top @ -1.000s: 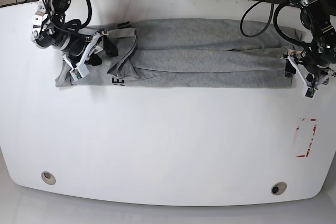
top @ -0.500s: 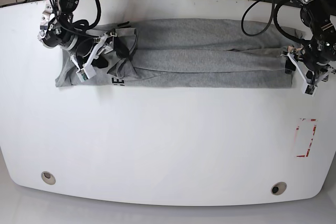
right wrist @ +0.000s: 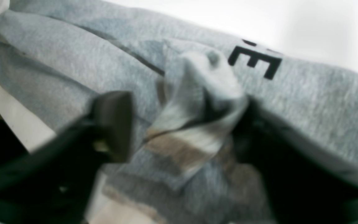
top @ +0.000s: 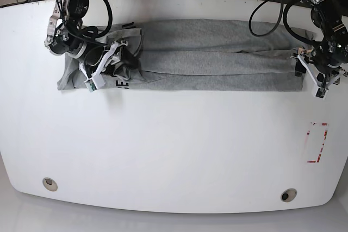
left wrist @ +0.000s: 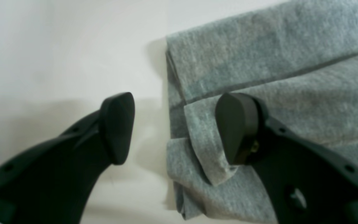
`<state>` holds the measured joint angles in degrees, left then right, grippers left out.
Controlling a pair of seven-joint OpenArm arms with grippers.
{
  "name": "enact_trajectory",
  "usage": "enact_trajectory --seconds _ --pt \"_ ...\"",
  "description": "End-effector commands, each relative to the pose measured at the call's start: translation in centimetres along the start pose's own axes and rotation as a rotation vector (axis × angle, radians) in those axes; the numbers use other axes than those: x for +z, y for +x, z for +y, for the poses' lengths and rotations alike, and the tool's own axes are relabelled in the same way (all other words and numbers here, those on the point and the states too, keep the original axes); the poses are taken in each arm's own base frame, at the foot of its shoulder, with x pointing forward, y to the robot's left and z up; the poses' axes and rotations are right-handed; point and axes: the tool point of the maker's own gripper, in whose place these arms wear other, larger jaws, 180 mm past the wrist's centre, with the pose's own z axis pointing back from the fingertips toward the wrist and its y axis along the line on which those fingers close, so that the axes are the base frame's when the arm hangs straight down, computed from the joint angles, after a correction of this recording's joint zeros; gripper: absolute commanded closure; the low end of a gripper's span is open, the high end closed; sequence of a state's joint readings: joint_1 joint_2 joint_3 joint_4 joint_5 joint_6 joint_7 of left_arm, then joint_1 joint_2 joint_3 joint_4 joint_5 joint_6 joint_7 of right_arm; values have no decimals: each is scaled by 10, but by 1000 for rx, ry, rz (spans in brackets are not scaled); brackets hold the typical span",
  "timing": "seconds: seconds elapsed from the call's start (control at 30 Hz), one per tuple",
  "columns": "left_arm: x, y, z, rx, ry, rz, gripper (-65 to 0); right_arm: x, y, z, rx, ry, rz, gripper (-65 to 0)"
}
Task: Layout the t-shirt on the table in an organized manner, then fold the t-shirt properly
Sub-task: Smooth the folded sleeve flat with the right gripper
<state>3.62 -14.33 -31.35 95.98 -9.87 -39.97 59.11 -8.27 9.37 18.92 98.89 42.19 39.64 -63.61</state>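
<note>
Grey T-shirt [top: 206, 63], laid lengthwise near the surface's [top: 174, 150] arm-side edge. Left fingers [left wrist: 241, 127]: set apart. Right fingers [right wrist: 113, 124]: parted around raised fabric.

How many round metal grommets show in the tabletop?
2: one grommet near the front left corner, the other near the front right in the base view. Any beneath the shirt would be hidden.

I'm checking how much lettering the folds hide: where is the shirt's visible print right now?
In the base view, the print sits left of centre on the shirt's lower edge, just below the right pincer.
</note>
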Motion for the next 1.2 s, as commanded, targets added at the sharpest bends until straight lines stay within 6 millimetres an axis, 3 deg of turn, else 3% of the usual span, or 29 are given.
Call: enact_trajectory --seconds 0.0,0.1,0.13,0.33,0.73,0.87,1.03,1.1,1.17 --pt "6 12 9 -11 24 -38 -414 3 18 3 22 12 -57 -193" --pt "6 12 9 -11 24 -38 -414 3 18 3 21 13 -59 -57" --pt "6 12 9 -11 24 -38 -414 3 19 4 23 14 -59 -44" --pt "6 12 9 -11 24 -38 -414 -1 16 22 55 57 -36 -68" --pt "6 13 9 -13 23 -38 -414 -11 -2 85 97 223 -3 -79" --pt "6 13 9 -13 23 -38 -414 -17 -3 98 91 253 -4 -168" --pt "6 13 9 -13 23 -38 -414 -18 1 104 80 267 -25 -380" --pt "6 12 9 -11 23 -37 -414 -18 2 105 82 270 -31 -428" --pt "6 12 9 -11 23 -37 -414 -15 6 107 91 276 -43 -433"
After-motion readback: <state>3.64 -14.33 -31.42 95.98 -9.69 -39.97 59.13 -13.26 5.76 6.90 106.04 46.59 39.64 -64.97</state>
